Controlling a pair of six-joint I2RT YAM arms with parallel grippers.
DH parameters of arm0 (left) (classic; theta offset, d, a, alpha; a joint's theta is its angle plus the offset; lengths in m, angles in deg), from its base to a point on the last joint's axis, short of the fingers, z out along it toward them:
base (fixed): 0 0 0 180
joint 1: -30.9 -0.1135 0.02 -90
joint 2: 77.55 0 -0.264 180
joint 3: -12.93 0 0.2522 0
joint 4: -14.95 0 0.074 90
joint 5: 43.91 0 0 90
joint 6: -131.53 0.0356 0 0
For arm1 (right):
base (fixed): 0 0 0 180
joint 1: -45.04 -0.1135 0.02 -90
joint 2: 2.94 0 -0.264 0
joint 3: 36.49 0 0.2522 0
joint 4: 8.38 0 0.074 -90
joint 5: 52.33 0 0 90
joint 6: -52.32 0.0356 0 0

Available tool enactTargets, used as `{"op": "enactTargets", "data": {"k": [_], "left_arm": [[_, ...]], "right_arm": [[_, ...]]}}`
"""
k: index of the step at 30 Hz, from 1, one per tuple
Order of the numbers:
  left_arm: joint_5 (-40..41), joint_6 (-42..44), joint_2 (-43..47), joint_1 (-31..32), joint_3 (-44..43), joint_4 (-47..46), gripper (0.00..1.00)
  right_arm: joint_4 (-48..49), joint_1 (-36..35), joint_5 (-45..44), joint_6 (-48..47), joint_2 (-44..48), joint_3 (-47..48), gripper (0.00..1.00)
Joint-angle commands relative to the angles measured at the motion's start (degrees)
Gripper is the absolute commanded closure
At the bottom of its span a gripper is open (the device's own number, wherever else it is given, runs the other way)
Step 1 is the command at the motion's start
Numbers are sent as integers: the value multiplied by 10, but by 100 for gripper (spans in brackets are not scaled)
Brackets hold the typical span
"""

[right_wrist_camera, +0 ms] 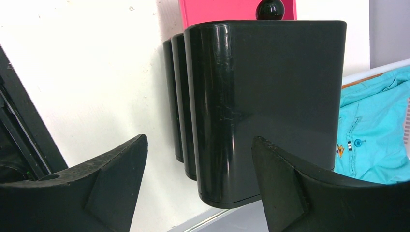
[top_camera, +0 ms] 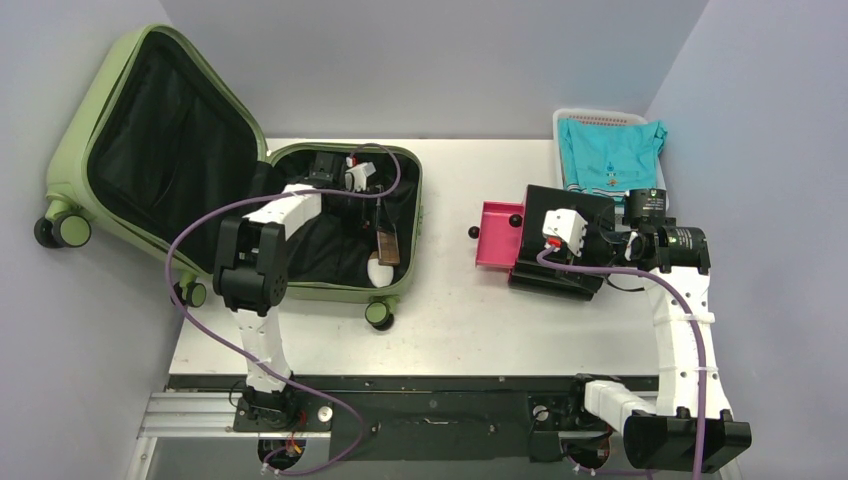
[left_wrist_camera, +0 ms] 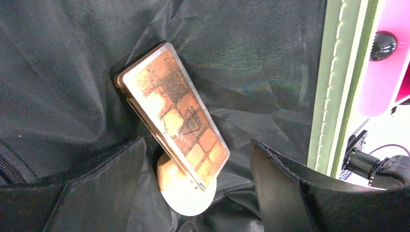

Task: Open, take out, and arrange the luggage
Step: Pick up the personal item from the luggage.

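Observation:
The luggage (top_camera: 340, 293), an olive-green hard-shell suitcase, lies open at the table's left, its lid (top_camera: 95, 140) propped against the left wall. My left gripper (top_camera: 365, 190) is inside the base half over the black lining. In the left wrist view this gripper (left_wrist_camera: 197, 141) is open, and a copper-brown palette (left_wrist_camera: 174, 106) leans on a pale round disc (left_wrist_camera: 186, 193) between and beyond its fingers, untouched. The green rim (left_wrist_camera: 333, 87) runs along the right. My right gripper (right_wrist_camera: 199, 137) is open at the end of the small black case (right_wrist_camera: 270, 87), not clamping it.
The black case (top_camera: 560, 275) with its pink-red drawer pulled out lies right of centre. A white mesh basket (top_camera: 600, 118) holding a teal garment (top_camera: 610, 155) stands at the back right. The suitcase wheels (top_camera: 379, 313) overhang the table. Grey walls close in on both sides.

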Motion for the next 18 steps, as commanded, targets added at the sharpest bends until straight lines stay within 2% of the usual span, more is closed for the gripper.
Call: {"op": "enactTargets", "data": {"k": [1, 18], "left_arm": [[10, -1, 15, -3, 5, -12, 25], [-29, -33, -53, -5, 11, -22, 28]], "right_arm": [[0, -2, 20, -8, 11, -4, 26], [1, -5, 14, -10, 9, -9, 26]]}}
